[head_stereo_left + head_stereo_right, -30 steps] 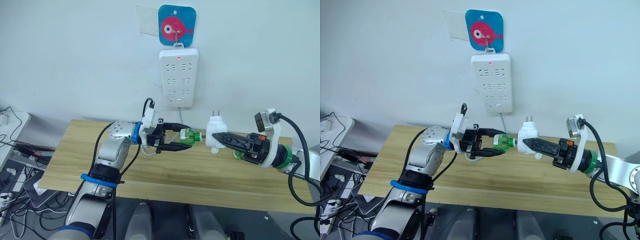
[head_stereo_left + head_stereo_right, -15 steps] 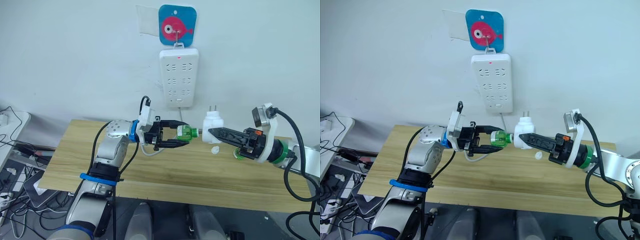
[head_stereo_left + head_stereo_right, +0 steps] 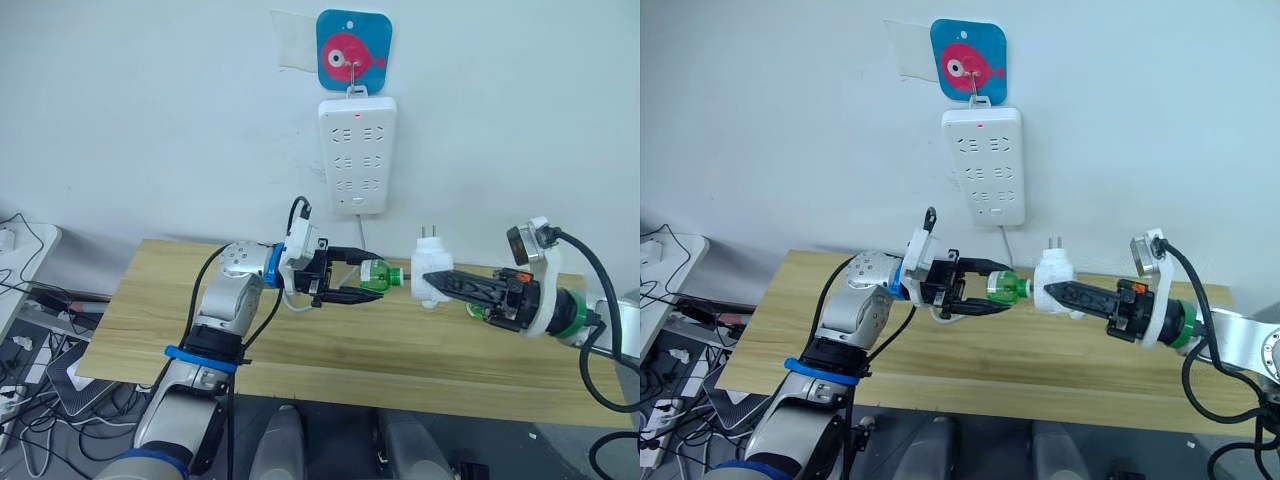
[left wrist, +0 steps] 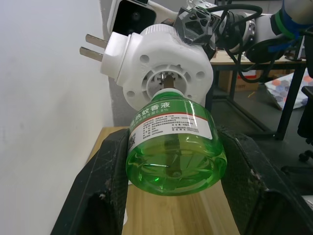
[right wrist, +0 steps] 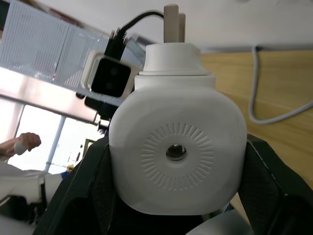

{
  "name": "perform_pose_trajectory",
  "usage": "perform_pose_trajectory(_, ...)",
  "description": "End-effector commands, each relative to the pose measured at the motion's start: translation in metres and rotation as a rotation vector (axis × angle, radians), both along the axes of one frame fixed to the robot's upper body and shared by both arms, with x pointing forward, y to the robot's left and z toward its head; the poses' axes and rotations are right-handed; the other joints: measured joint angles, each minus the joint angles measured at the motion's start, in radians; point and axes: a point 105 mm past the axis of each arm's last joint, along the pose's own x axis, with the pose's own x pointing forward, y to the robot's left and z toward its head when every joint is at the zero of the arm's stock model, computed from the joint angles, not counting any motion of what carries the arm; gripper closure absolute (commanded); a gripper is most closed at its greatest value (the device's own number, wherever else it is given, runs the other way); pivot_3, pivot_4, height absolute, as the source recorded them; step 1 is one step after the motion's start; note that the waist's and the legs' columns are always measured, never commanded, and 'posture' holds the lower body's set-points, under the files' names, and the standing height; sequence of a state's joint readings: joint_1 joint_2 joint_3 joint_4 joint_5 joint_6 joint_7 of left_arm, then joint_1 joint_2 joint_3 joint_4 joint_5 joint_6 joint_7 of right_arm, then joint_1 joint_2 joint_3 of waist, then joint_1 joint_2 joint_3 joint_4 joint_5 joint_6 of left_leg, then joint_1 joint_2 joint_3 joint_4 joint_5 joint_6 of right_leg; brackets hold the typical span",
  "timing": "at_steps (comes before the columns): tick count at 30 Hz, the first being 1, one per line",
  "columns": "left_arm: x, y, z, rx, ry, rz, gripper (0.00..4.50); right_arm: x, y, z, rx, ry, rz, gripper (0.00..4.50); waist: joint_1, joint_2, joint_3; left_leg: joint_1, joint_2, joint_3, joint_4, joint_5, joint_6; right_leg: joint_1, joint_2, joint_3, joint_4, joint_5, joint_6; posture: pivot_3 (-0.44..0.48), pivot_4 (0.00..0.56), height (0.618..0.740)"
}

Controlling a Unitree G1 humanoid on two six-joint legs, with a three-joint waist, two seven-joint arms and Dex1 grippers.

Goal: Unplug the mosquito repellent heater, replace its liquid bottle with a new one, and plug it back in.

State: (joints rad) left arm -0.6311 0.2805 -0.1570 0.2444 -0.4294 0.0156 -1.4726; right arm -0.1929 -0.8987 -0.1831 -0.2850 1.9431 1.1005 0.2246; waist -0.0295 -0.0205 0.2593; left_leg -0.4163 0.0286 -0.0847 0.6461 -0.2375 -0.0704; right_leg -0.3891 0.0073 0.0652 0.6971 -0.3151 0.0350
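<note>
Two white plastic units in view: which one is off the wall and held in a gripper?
The small rounded heater, clamped in the right gripper with its prongs up. The tall power strip hangs on the wall.

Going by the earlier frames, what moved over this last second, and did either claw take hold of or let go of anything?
Nothing was grabbed or released. The left claw stays shut on the green bottle, the right claw on the heater. Half a second ago the pair sat slightly higher and further left; now they have come back down and right, the bottle's neck at the heater's underside opening. The power strip and table are unchanged.
</note>
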Motion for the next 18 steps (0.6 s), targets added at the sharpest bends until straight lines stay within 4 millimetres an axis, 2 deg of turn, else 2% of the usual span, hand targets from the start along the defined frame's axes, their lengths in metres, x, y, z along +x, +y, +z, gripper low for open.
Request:
perform_pose_trajectory(1, -0.001, -0.005, 0.01, -0.015, -0.044, -0.005, 2.27, -0.017, 0.007, 0.006, 0.022, -0.012, 0.099, 1.54, 0.0, 0.0, 0.0, 0.0, 0.0, 0.0, 0.0, 0.0, 0.0, 0.0, 0.0, 0.0, 0.0, 0.0, 0.0, 0.013, 0.222, 0.74)
perform_pose_trajectory(6, -0.001, -0.005, 0.009, -0.015, -0.045, -0.002, 2.27, -0.017, 0.001, 0.004, 0.012, 0.006, 0.088, 1.54, -0.001, 0.0, 0.0, 0.0, 0.0, 0.0, 0.0, 0.0, 0.0, 0.0, 0.0, 0.0, 0.0, 0.0, 0.0, 0.016, 0.22, 0.74)
perform_pose_trajectory(14, -0.007, -0.009, 0.005, -0.001, -0.056, -0.026, 2.27, -0.005, 0.011, 0.009, 0.043, -0.03, 0.055, 1.54, -0.001, 0.0, 0.0, 0.0, 0.0, 0.0, 0.0, 0.0, 0.0, 0.0, 0.0, 0.0, 0.0, 0.0, 0.0, 0.012, 0.221, 0.74)
perform_pose_trajectory(18, -0.006, -0.009, 0.004, -0.002, -0.056, -0.022, 2.27, -0.007, 0.016, 0.011, 0.03, -0.05, 0.057, 1.54, 0.0, 0.0, 0.0, 0.0, 0.0, 0.0, 0.0, 0.0, 0.0, 0.0, 0.0, 0.0, 0.0, 0.0, 0.0, 0.01, 0.222, 0.74)
